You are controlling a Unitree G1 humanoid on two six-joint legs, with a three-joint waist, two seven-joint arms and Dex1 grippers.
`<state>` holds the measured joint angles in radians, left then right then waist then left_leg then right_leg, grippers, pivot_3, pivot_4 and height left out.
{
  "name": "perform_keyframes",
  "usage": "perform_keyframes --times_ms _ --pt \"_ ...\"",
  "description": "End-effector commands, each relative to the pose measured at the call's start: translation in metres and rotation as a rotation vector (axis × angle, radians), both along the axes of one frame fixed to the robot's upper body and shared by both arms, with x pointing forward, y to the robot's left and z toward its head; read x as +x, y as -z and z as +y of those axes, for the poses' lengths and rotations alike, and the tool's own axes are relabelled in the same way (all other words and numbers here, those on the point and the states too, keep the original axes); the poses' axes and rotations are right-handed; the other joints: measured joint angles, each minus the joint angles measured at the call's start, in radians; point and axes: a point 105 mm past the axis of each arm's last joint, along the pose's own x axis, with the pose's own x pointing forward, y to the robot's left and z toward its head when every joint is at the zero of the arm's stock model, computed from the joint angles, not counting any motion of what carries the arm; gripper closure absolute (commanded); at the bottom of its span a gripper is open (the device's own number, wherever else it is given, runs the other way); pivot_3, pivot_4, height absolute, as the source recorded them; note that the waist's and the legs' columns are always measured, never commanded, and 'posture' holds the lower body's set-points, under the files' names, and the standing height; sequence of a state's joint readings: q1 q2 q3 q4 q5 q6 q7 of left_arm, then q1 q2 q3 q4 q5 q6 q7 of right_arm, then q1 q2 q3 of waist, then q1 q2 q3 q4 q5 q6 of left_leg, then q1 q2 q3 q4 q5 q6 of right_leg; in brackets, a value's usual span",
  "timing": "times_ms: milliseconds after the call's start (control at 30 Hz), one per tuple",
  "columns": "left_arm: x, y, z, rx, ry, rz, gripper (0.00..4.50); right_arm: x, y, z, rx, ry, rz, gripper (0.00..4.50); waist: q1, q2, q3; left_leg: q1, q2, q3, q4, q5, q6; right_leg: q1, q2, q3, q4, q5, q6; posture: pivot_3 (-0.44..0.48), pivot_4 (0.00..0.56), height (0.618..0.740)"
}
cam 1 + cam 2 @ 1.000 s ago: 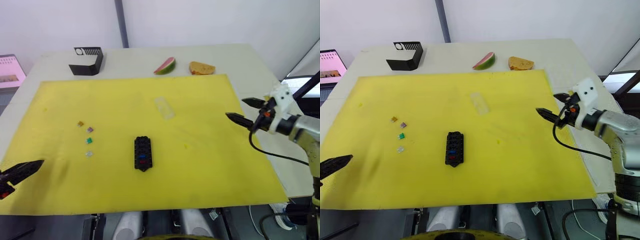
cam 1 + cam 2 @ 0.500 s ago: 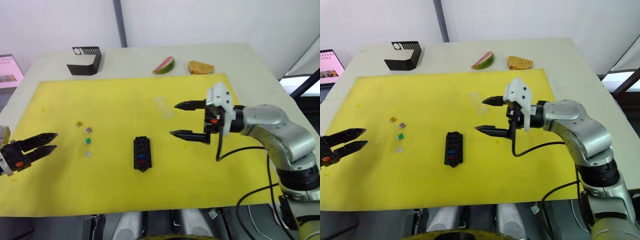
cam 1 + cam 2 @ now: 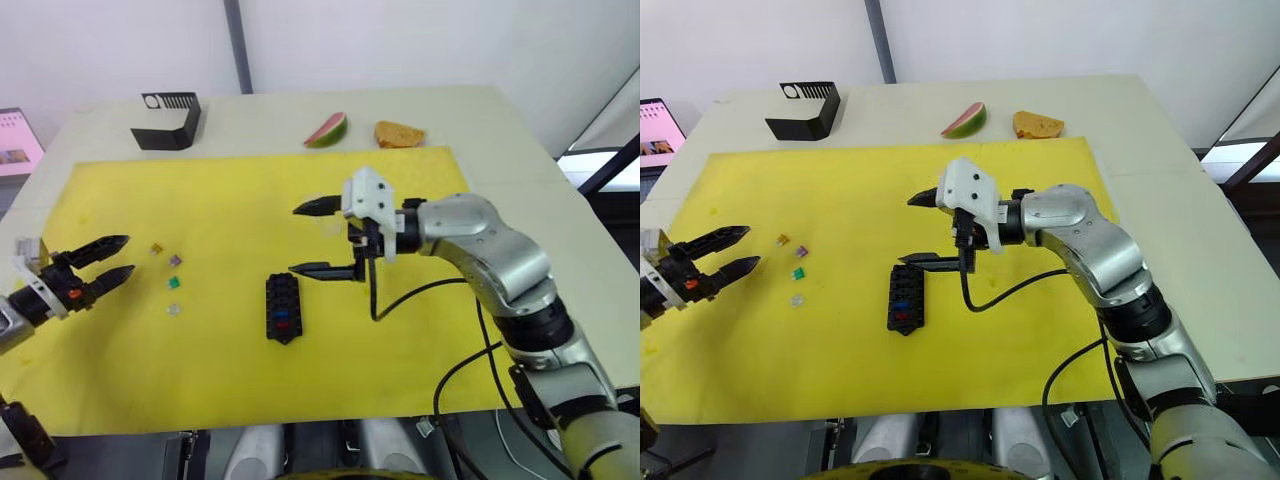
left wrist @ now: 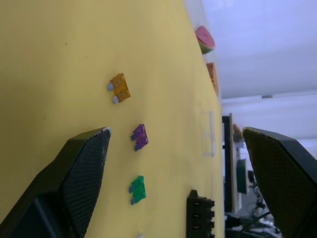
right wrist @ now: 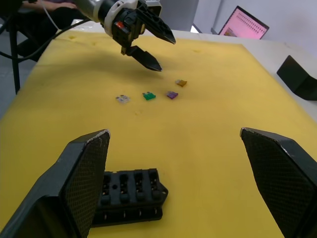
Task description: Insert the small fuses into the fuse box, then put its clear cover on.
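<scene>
Fuses (image 3: 174,272) sit close together, so your spread left claw (image 3: 113,257) risks scattering neighbours; right claw (image 3: 312,238) gapes too.

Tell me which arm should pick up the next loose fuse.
Left. Its open tool hovers right beside the loose fuses, nearest the brown one and purple one. The right tool, also open, hangs over the fuse box, farther from them.

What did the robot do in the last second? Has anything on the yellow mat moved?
Both arms swung inward: the right gripper, open, came from the mat's right edge to above the fuse box; the left gripper, open, neared the loose fuses. Neither grasped anything. Fuse box, fuses and clear cover stayed put.
</scene>
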<state>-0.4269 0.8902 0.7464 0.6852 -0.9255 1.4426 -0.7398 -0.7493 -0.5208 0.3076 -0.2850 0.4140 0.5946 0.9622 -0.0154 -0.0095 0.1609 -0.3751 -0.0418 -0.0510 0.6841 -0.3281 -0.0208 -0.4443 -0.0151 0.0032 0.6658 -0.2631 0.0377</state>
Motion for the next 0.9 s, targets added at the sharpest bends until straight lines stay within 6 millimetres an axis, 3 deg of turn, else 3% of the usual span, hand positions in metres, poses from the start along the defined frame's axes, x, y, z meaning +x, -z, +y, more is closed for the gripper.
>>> perform_keyframes --times_ms 33,200,500,900 --pt "0.005 -0.012 0.003 -0.008 -0.027 -0.038 0.00 0.000 -0.008 0.013 0.008 -0.026 -0.060 0.06 0.001 0.000 0.000 0.000 0.000 0.000 0.000 0.000 0.000 0.000 0.000 0.000 0.000 0.000 0.000 0.000 0.150 0.740" --pt "0.011 -0.010 -0.001 -0.055 -0.039 -0.041 0.00 0.004 -0.006 0.022 0.010 -0.029 -0.076 0.06 0.002 0.000 0.000 0.000 0.000 0.000 0.000 0.001 -0.001 0.000 0.000 0.000 0.000 0.000 0.000 0.000 0.150 0.740" --pt "0.029 0.004 -0.016 -0.054 -0.058 -0.010 0.00 0.004 -0.004 0.020 0.007 -0.024 -0.074 0.06 0.002 -0.001 0.000 0.000 0.000 0.000 0.000 0.001 -0.002 0.000 0.000 0.000 0.000 0.000 0.000 0.000 0.150 0.740" --pt "0.032 0.007 -0.001 -0.043 -0.118 -0.007 0.00 0.005 -0.003 0.013 -0.002 0.009 -0.071 0.06 -0.001 -0.001 0.000 0.001 0.000 0.000 0.000 0.002 -0.003 0.000 0.000 0.000 0.001 0.000 0.000 0.000 0.150 0.740"
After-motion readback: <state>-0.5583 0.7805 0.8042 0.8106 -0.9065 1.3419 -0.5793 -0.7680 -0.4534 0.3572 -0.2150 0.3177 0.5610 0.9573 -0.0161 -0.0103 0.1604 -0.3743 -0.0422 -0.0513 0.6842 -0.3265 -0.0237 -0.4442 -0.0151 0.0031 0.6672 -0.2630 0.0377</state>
